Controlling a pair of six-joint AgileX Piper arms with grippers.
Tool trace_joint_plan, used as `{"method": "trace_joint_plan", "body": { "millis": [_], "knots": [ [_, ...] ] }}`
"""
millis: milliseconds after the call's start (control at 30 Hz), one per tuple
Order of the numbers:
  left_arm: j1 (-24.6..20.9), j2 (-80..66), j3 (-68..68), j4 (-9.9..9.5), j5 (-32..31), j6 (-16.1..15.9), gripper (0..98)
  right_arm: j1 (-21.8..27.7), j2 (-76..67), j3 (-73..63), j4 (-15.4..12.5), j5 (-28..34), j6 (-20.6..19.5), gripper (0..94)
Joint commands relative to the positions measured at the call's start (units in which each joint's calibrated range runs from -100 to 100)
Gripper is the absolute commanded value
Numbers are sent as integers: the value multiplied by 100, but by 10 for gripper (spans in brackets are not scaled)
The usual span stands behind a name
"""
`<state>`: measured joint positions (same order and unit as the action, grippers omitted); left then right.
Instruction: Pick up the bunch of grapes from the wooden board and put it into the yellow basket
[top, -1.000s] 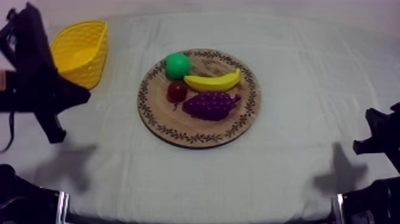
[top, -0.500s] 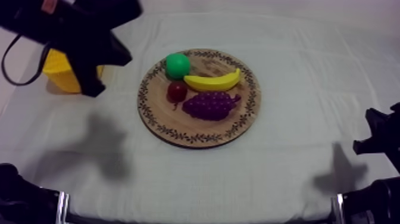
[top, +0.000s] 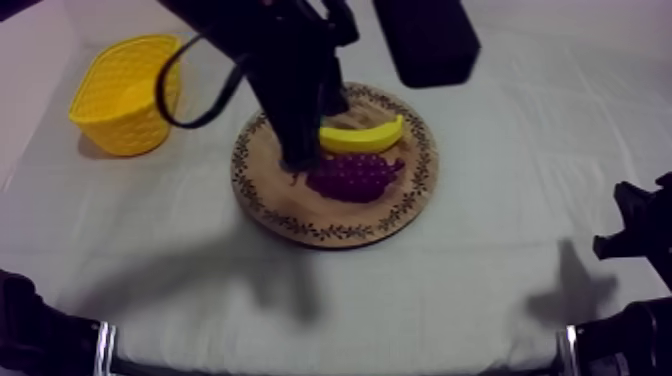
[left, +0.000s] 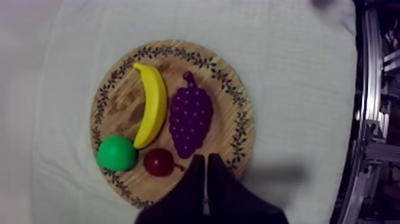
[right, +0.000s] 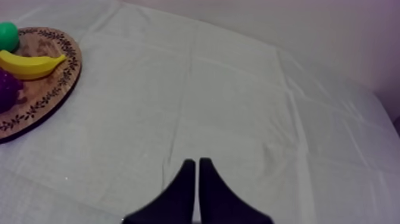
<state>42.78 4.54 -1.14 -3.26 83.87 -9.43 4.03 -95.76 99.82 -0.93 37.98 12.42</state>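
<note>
Black left hand (left: 205, 161), closed, now over wooden board (top: 330, 226); grapes (top: 350, 177) unmoved.

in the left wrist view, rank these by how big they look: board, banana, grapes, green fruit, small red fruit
1. wooden board
2. bunch of grapes and banana: alike in length, grapes wider
3. green fruit
4. small red fruit

On the board (top: 340, 222), bunch of grapes (top: 350, 177) with banana (top: 362, 137) just behind; basket (top: 120, 95) well apart at left.
</note>
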Motion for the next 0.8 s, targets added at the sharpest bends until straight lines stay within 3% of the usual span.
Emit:
{"method": "trace_joint_plan", "body": {
  "millis": [0,367,767],
  "knots": [
    [23,312,-313,-5,127,2,0,2,0,-4,-2,0,1,3],
    [148,1159,-1169,-113,584,-10,18,2,0,-4,-2,0,1,3],
    [-42,1535,-1433,-82,973,-94,364,2,0,-4,-2,0,1,3]
  ]
}}
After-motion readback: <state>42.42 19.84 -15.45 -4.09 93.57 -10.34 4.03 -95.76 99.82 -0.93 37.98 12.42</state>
